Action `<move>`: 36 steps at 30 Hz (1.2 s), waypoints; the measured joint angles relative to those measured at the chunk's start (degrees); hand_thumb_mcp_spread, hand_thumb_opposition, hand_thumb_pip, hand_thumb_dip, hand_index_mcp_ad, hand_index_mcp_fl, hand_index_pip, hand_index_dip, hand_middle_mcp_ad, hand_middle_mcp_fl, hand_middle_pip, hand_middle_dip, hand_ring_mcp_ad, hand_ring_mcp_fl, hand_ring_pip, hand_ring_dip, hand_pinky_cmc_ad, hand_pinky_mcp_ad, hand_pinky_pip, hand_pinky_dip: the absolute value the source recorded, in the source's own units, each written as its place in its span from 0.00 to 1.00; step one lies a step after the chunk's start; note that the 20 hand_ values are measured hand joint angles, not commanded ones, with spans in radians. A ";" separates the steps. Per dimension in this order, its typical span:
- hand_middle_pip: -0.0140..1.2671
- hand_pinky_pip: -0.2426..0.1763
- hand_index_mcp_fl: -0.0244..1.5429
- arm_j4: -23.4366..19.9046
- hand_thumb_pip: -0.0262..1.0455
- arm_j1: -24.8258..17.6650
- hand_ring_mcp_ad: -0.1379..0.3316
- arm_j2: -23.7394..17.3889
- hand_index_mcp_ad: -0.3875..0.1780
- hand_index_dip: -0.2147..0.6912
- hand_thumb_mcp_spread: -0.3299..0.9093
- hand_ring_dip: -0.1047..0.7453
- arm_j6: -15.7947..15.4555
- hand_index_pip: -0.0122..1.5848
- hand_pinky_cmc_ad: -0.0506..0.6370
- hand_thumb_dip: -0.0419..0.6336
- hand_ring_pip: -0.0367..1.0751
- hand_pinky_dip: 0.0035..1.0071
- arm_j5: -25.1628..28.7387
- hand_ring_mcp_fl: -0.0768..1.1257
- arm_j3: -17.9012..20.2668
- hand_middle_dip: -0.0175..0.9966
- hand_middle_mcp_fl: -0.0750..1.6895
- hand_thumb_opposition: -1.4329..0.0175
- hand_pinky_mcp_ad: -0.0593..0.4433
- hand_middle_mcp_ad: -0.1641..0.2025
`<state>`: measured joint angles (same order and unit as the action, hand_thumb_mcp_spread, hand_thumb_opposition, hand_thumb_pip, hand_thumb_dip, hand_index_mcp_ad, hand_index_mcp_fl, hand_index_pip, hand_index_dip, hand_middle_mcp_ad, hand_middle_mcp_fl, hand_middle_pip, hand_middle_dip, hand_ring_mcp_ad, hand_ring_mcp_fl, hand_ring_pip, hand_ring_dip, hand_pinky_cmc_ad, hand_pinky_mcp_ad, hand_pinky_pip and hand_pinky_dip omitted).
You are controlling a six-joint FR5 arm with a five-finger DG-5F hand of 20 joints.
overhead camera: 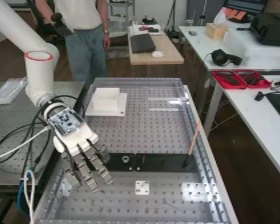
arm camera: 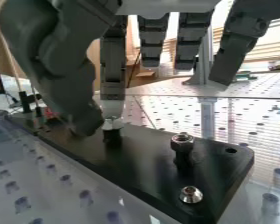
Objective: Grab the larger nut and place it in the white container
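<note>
Robot hand [overhead camera: 78, 142] nr nut [arm camera: 113, 123], blk plate [arm camera: 139, 161].

I see the silvery larger nut [arm camera: 112, 123] level atop a dark post [arm camera: 112, 136]; toward eleven o'clock from it on the counter [overhead camera: 160, 132], the white container [overhead camera: 106, 98] stands upright, squarish, with a wide flat base.

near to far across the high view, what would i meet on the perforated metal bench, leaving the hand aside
Small white square plate with holes, long black flat plate, white boxy piece on a flat square base.
</note>
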<state>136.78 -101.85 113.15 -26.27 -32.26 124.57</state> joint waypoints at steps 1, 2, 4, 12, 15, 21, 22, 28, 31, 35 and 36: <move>0.11 0.32 0.03 -0.01 0.78 -0.01 0.57 0.01 0.44 0.33 0.53 0.25 -0.02 0.99 0.58 0.40 0.24 0.79 0.03 0.06 0.03 0.23 0.05 0.40 0.75 0.58; 0.11 0.32 0.03 -0.01 0.78 -0.01 0.57 0.02 0.44 0.33 0.53 0.25 -0.03 0.99 0.58 0.40 0.24 0.79 0.09 0.06 0.05 0.23 0.05 0.40 0.74 0.58; 0.11 0.32 0.03 -0.01 0.78 -0.01 0.57 0.08 0.44 0.33 0.53 0.25 0.17 0.99 0.58 0.40 0.24 0.79 0.18 0.06 0.06 0.23 0.05 0.40 0.74 0.58; 0.11 0.32 0.03 0.30 0.78 0.28 0.57 0.53 0.44 0.33 0.53 0.25 1.04 0.99 0.58 0.40 0.24 0.79 0.52 0.06 -0.10 0.23 0.05 0.40 0.74 0.59; 0.11 0.32 0.03 0.62 0.78 0.39 0.57 0.67 0.44 0.33 0.53 0.25 1.56 0.99 0.58 0.40 0.24 0.79 0.55 0.06 -0.20 0.23 0.05 0.40 0.74 0.59; 0.11 0.32 0.03 1.39 0.78 0.77 0.57 0.66 0.44 0.33 0.53 0.25 1.78 0.99 0.58 0.40 0.24 0.79 0.30 0.06 -0.88 0.23 0.05 0.40 0.74 0.59; 0.11 0.32 0.03 1.39 0.78 0.79 0.57 0.65 0.44 0.33 0.53 0.25 1.75 0.99 0.58 0.40 0.24 0.79 0.27 0.06 -0.89 0.23 0.05 0.40 0.74 0.58; 0.11 0.32 0.03 0.84 0.78 0.90 0.57 0.68 0.44 0.33 0.53 0.25 1.59 0.99 0.58 0.40 0.24 0.79 0.16 0.06 -0.68 0.23 0.05 0.40 0.74 0.59; 0.11 0.32 0.03 0.66 0.78 0.95 0.57 0.86 0.44 0.33 0.53 0.25 1.59 0.99 0.58 0.40 0.24 0.79 -0.02 0.06 -0.59 0.23 0.05 0.40 0.74 0.59; 0.11 0.32 0.03 0.24 0.78 0.90 0.57 0.95 0.44 0.33 0.54 0.25 1.37 0.99 0.58 0.40 0.24 0.79 -0.06 0.06 -0.45 0.23 0.05 0.40 0.74 0.59; 0.11 0.32 0.03 0.19 0.78 0.85 0.57 1.00 0.44 0.33 0.54 0.25 1.37 0.99 0.58 0.40 0.24 0.79 -0.02 0.06 -0.41 0.23 0.05 0.40 0.74 0.58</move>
<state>136.97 -101.00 114.16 -24.90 -32.28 124.16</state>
